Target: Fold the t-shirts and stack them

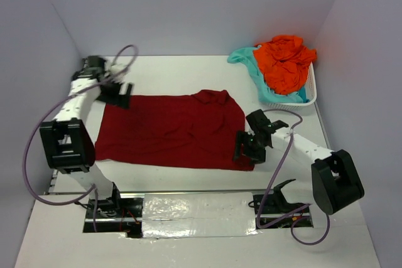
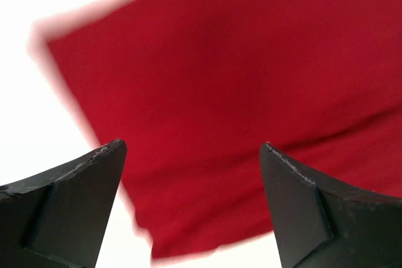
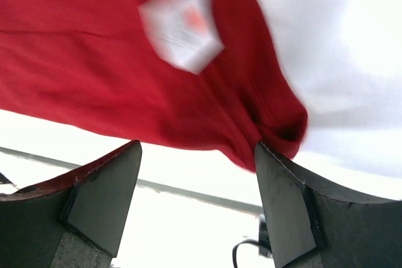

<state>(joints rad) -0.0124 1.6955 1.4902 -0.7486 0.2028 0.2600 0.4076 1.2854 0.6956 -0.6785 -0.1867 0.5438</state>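
Viewing from above: dark red t-shirt lies spread on the table, left gripper at its far-left corner, right gripper at its near-right corner.
Left wrist: jaws spread, pinching nothing.
Right wrist: jaws likewise spread by the bunched hem.
We judge the cloth light and limp; pinch at the corners.

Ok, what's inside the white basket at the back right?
An orange shirt heaped on top, a light aqua shirt beneath it spilling over the basket on its left side. Anything deeper is covered.
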